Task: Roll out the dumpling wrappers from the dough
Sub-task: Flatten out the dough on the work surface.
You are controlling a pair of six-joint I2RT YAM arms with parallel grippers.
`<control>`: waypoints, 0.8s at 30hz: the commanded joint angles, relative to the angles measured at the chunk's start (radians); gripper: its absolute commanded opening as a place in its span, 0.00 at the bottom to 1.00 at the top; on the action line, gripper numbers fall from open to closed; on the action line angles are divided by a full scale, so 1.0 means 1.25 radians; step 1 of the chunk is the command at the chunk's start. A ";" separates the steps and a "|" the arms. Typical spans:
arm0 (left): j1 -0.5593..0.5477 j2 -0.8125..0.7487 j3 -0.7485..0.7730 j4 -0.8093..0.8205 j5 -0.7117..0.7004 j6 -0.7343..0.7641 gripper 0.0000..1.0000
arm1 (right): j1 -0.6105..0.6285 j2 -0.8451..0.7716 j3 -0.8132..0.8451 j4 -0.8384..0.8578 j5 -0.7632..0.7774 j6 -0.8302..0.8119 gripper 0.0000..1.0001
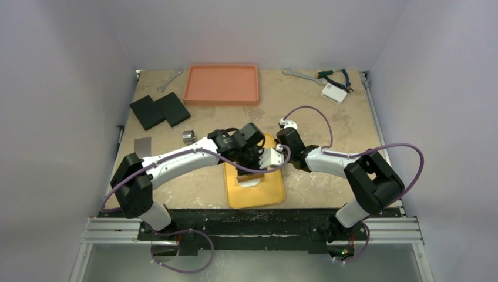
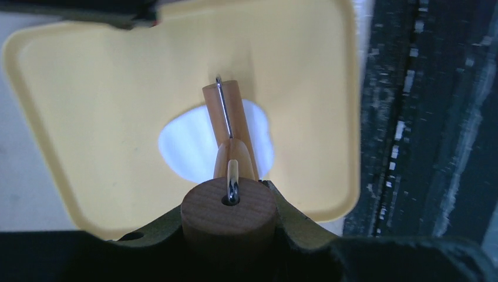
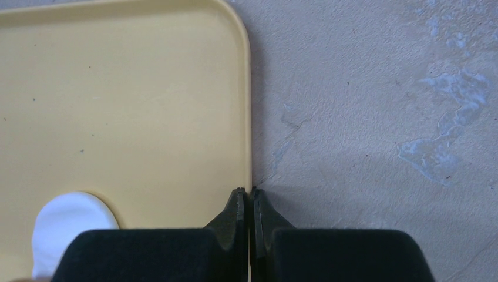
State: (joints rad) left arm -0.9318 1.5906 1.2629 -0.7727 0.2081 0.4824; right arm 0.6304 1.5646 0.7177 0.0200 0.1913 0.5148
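Note:
A yellow board lies on the table in front of the arm bases. On it rests a flat, roundish white dumpling wrapper of dough, also visible in the right wrist view. My left gripper is shut on the round handle of a wooden rolling pin, whose roller lies across the wrapper. From above, the pin sits just under the left gripper. My right gripper is shut, its tips at the board's right rim; from above, the right gripper is at that same edge.
An orange tray stands at the back. Two black blocks, a metal ring cutter and a grey plate lie on the left. A wrench, pliers and a white box sit at the back right, another wrench at the back left.

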 commanded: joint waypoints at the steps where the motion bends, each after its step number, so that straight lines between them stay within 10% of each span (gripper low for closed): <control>1: -0.071 0.030 -0.073 -0.108 0.157 0.068 0.00 | 0.001 0.013 0.004 -0.015 0.020 -0.011 0.00; 24: -0.095 0.043 -0.134 -0.267 0.244 0.220 0.00 | 0.001 0.010 0.003 -0.015 0.019 -0.010 0.00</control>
State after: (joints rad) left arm -1.0233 1.5509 1.2018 -0.8879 0.3851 0.7605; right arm 0.6304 1.5646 0.7177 0.0200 0.1913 0.5144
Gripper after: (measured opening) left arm 0.312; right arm 0.029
